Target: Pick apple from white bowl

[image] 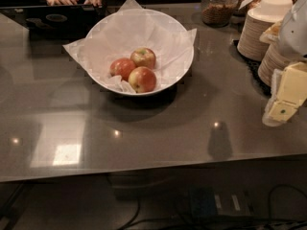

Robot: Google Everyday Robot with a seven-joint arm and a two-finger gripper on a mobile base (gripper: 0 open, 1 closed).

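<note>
At the 3 o'clock edge of the view, the claw [280, 110] is hanging above the desk [144, 143], just in front of the stacked cream bowls [259, 32]. It is fully open, and it is carrying no fruit. The white bowl [184, 56] is sitting well apart from it, toward 10 o'clock from the claw, with its crinkled paper liner spilling over the rim. The apple [142, 79], red with a yellow-orange blush, is lying at about 6 o'clock inside the bowl, touching the darker red apple [122, 67] at its 10 o'clock and the green-topped apple [143, 57] at its 12 o'clock. By my reading, the task is sitting at the approach step, with no reach toward the bowl begun. The next move is calling for the claw to travel across the desk toward 9 o'clock, clear the near rim, and come down over the front apple from above. It will need to straddle that apple along a line that avoids its two neighbours and the loose paper beneath.
</note>
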